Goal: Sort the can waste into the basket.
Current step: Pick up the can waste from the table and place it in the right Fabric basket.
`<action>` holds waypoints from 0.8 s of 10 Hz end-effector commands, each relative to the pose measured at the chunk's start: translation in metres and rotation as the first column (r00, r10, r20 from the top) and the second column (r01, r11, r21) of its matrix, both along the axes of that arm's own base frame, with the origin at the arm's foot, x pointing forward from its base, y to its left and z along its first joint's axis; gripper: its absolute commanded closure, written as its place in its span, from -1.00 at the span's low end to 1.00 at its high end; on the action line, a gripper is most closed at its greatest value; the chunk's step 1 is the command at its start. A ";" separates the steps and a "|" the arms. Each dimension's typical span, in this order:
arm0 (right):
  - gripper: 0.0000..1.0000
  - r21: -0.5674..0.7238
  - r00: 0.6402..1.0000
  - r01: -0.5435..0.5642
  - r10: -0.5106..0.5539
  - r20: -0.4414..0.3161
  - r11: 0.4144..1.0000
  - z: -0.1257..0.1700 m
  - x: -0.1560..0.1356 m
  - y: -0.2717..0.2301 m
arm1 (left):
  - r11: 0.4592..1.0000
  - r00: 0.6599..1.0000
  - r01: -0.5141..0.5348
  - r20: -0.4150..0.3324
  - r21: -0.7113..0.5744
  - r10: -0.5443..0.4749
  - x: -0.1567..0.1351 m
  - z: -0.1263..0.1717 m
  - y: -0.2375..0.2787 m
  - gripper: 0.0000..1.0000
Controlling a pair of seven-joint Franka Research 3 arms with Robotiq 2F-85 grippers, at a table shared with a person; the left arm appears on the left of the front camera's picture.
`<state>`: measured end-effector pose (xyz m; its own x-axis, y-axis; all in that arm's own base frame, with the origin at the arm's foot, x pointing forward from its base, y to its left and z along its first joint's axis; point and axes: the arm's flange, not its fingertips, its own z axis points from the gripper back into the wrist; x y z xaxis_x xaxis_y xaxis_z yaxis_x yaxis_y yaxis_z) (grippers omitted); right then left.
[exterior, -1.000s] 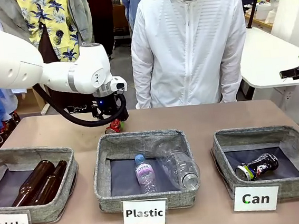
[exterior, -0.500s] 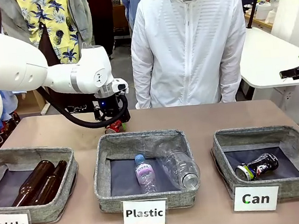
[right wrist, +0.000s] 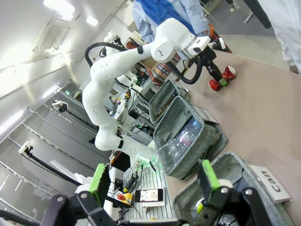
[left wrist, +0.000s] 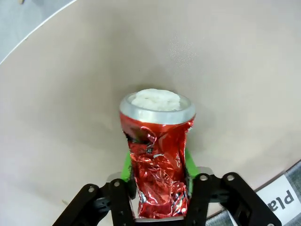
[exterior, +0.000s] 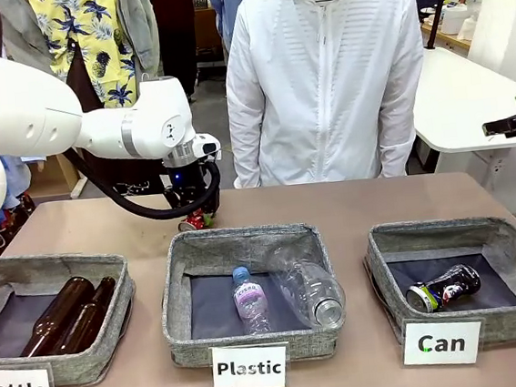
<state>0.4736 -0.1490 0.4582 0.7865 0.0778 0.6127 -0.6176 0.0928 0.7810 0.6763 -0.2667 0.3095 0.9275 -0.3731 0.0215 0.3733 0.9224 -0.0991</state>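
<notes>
Red crushed can [left wrist: 159,165] is sitting pinched in the left gripper [left wrist: 157,188] on the table [exterior: 351,207], at about 11 o'clock of the Plastic basket [exterior: 249,290].
It is looking light, thin-walled and crumpled, likely to deform and slip, so the pads are gripping its creased middle; the left arm is reaching down over the far table edge, while the right gripper [right wrist: 155,181] is hanging wide, off at 3 o'clock, well apart from the Can basket [exterior: 466,269].

One can [exterior: 197,220] lies on the table [exterior: 351,205] behind the middle basket [exterior: 249,295]; another can [exterior: 443,288] lies in the right basket [exterior: 463,281].
</notes>
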 end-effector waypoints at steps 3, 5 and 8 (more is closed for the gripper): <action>-1.00 -0.008 1.000 -0.001 0.001 0.015 1.000 0.003 -0.001 0.000 | 1.000 1.000 -0.023 0.021 0.004 0.023 -0.001 0.010 0.004 1.00; -1.00 -0.008 1.000 -0.001 0.001 0.015 1.000 0.003 -0.001 0.000 | 0.998 0.996 -0.069 0.064 -0.011 0.070 -0.012 0.032 0.013 1.00; -1.00 -0.008 1.000 -0.001 0.001 0.015 1.000 0.003 -0.001 0.000 | 0.999 0.999 0.022 0.049 -0.048 -0.019 -0.076 0.145 0.059 1.00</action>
<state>0.4735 -0.1493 0.4582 0.7866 0.0774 0.6126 -0.6175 0.0931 0.7811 0.6481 -0.2354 0.4212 0.9389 -0.3314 0.0926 0.3398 0.9353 -0.0985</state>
